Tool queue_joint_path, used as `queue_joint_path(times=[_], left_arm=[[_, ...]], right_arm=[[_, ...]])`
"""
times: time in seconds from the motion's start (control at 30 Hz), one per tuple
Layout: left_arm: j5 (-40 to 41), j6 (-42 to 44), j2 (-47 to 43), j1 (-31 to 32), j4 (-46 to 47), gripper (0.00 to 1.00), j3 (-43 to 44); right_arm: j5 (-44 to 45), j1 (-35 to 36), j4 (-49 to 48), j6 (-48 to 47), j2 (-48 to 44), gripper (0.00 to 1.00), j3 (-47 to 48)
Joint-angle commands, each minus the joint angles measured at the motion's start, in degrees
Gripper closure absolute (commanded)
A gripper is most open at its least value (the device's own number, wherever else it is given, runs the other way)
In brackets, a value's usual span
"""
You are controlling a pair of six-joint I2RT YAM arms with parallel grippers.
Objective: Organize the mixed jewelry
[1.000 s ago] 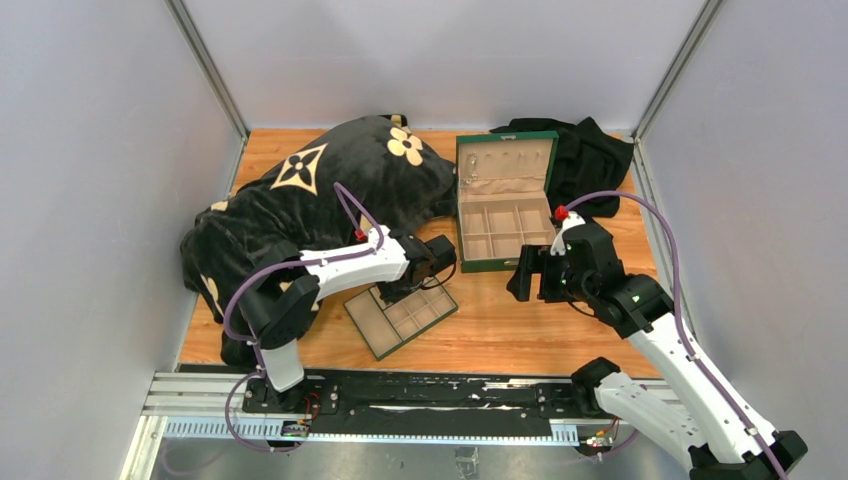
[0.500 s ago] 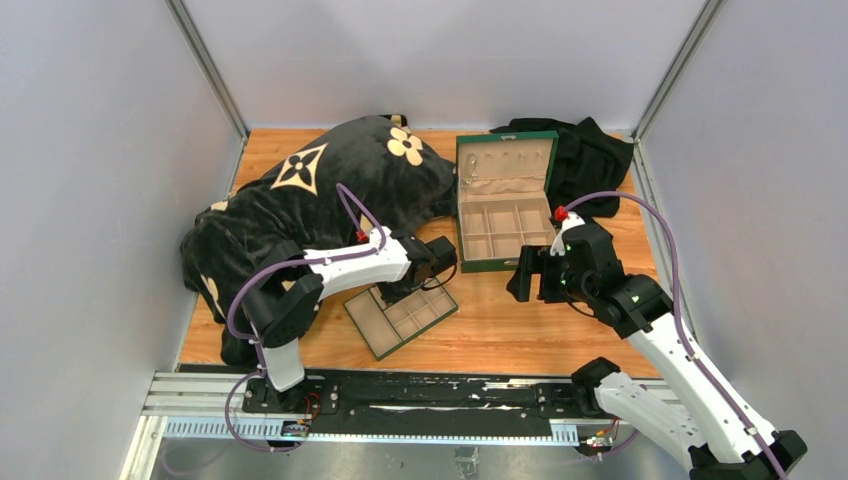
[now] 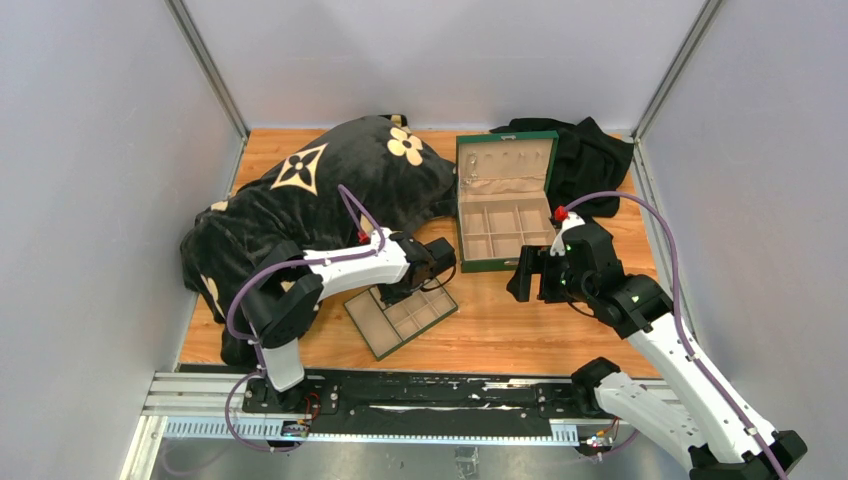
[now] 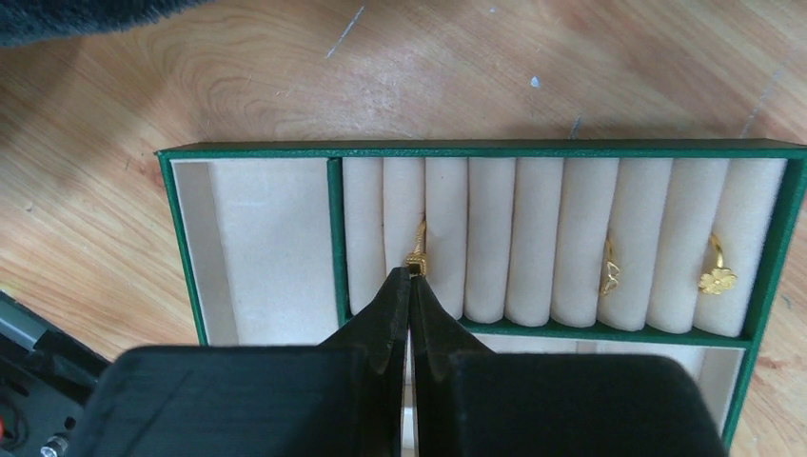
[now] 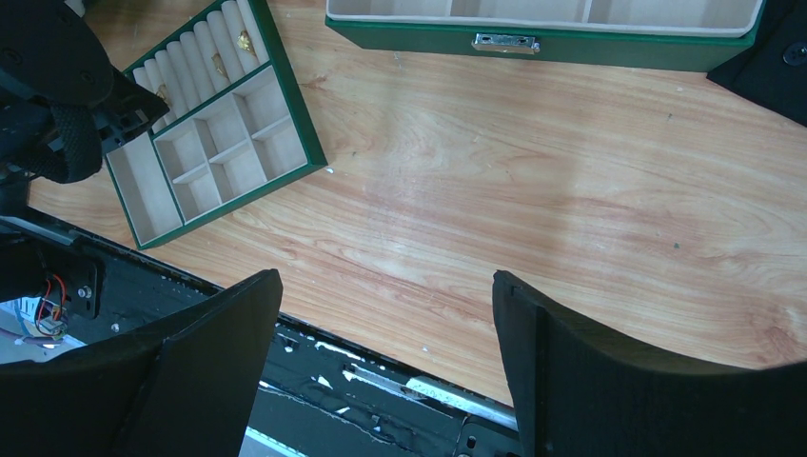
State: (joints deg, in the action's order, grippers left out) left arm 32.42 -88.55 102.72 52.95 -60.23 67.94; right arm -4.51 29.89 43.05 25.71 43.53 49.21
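Note:
In the left wrist view my left gripper (image 4: 410,276) is shut on a small gold ring (image 4: 417,249), which sits in a slot between beige rolls of the flat green tray (image 4: 333,214). Two more gold pieces sit in slots to the right: one ring (image 4: 609,271) and a flower-shaped piece (image 4: 712,273). From above, the left gripper (image 3: 392,292) is over the tray's far corner (image 3: 372,340). My right gripper (image 5: 385,295) is open and empty above bare wood, right of the tray (image 5: 285,95). The silvery cluster is visible in the raised lid of the open green box.
The open green box (image 3: 505,205) with beige compartments stands at the back centre; its front latch (image 5: 505,42) shows in the right wrist view. A black patterned cloth (image 3: 320,190) lies at back left, a black garment (image 3: 590,155) at back right. The black base rail (image 3: 420,395) runs along the near edge.

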Motion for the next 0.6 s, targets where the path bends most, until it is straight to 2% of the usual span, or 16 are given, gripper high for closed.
queue_joint_path(times=[0.0,0.17,0.37,0.57], left_arm=[[3.63,2.13,-4.57,0.05,0.2,0.96,1.27],[7.07,5.93,-8.53,1.58,0.5,0.9,5.45],[6.76,12.2,-0.87,2.58,1.05,0.91,13.98],[4.05,13.93,2.6,2.51,5.99,0.93,13.38]], right_arm=[[0.03,0.61,0.73,0.04,-0.56,0.13,-0.92],[-0.02,0.61,0.47,0.25,-0.53,0.13,-1.35],[-0.35,0.58,0.0,0.45,-0.02,0.13,-1.19],[0.87,0.56,1.29,0.3,-1.37,0.13,-1.11]])
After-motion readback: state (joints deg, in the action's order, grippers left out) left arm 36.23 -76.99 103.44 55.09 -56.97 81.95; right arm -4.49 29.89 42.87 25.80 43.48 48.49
